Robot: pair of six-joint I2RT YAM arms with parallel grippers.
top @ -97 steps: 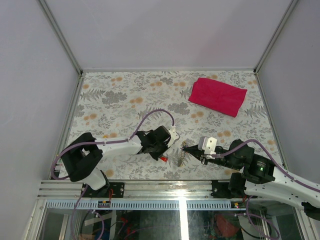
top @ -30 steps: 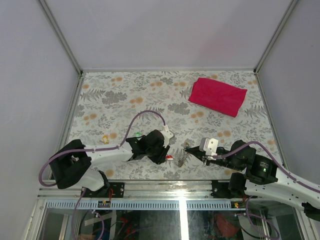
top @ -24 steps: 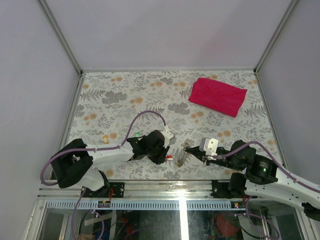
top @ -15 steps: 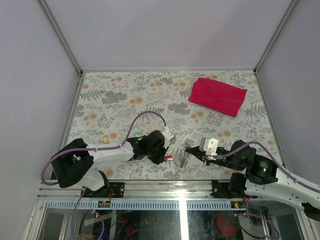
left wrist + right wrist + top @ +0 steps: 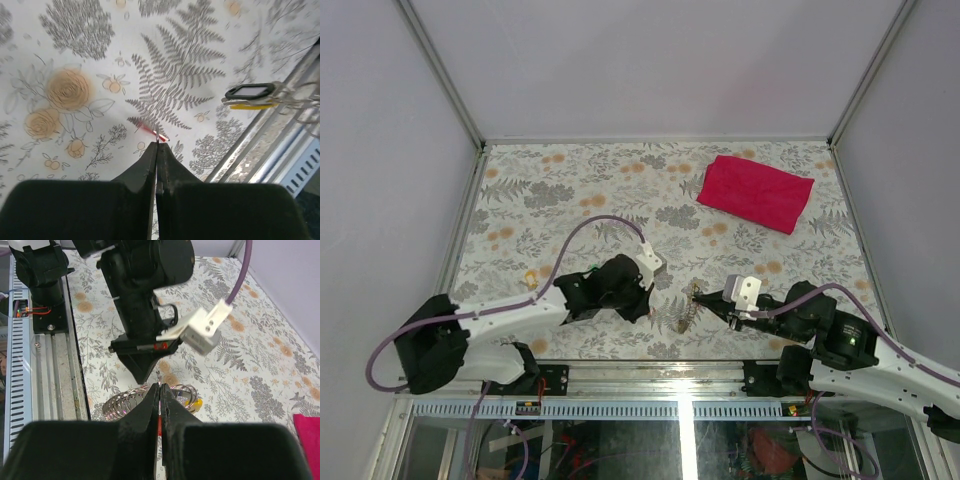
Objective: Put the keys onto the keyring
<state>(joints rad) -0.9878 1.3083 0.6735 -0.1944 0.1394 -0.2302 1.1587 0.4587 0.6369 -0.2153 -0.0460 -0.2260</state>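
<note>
In the left wrist view my left gripper (image 5: 157,143) is shut on a tiny key with a red tag (image 5: 149,130), which sticks out up-left of the tips above the floral table. The keyring (image 5: 292,100), silvery loops with a dark tag (image 5: 250,91) and a yellow tag (image 5: 248,105), hangs to its right. My right gripper (image 5: 159,386) is shut on the keyring's wire, coiled loops (image 5: 124,401) spreading either side and a yellow tag (image 5: 195,402) behind. From above, the left gripper (image 5: 642,312) sits just left of the keyring (image 5: 688,311), the right gripper (image 5: 709,302) just right.
A folded red cloth (image 5: 755,192) lies at the back right of the floral table (image 5: 550,190). The metal rail (image 5: 650,374) at the near edge runs right below both grippers. Side walls close in the table left and right.
The left gripper has shut on the red-tagged key and lifted it off the table, the arm swinging back and left. The right gripper holds still with the keyring.
</note>
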